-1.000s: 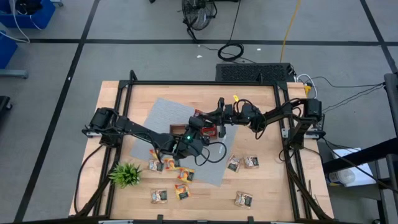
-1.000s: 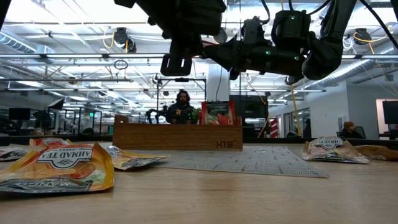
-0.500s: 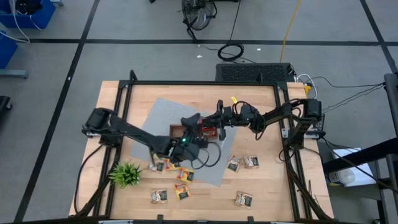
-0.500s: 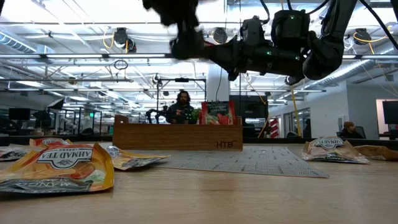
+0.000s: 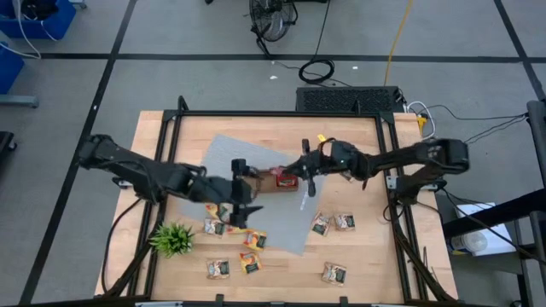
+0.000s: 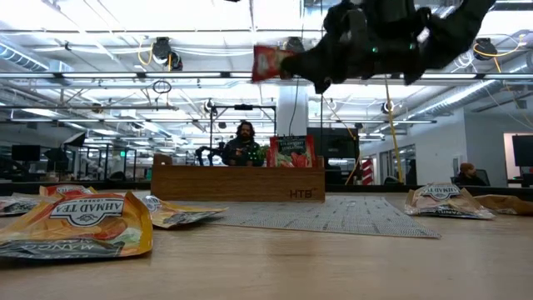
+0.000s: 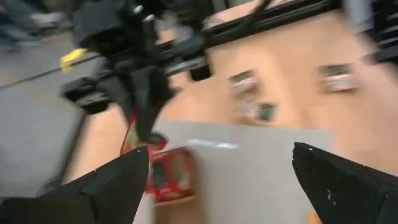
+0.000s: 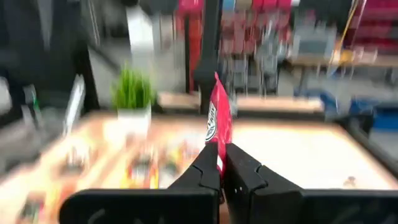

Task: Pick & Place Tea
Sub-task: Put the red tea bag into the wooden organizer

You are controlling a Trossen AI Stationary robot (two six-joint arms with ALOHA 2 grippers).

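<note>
My right gripper (image 5: 300,173) hovers over the brown wooden tray (image 6: 237,183), shut on a red tea sachet (image 6: 268,62). More red sachets (image 6: 291,152) stand upright in the tray. My left gripper (image 5: 241,193) hangs open and empty above the grey mat (image 5: 220,158), left of the tray. In the left wrist view its fingers (image 7: 112,186) spread wide, facing the right gripper (image 7: 146,93). Several loose sachets (image 5: 252,241) lie flat on the table near the front. My right gripper pinches the red sachet's near edge (image 8: 217,155) between its two fingers (image 8: 245,171), at their free ends. The fingers come in level from the table's right. The sachet stands edge-up and juts out past the fingertips, lifted clear above the tray.
A small green plant (image 5: 173,239) stands at the front left. Other sachets (image 5: 333,273) lie at the front right and beside the mat (image 5: 344,222). A black frame (image 5: 281,114) runs around the tabletop. In the low view a person (image 6: 243,142) sits beyond the table.
My left gripper has opened, rolled over, risen and drawn back from the tray toward the table's left. The red sachet has stayed in my right gripper, which has tipped up to level.
</note>
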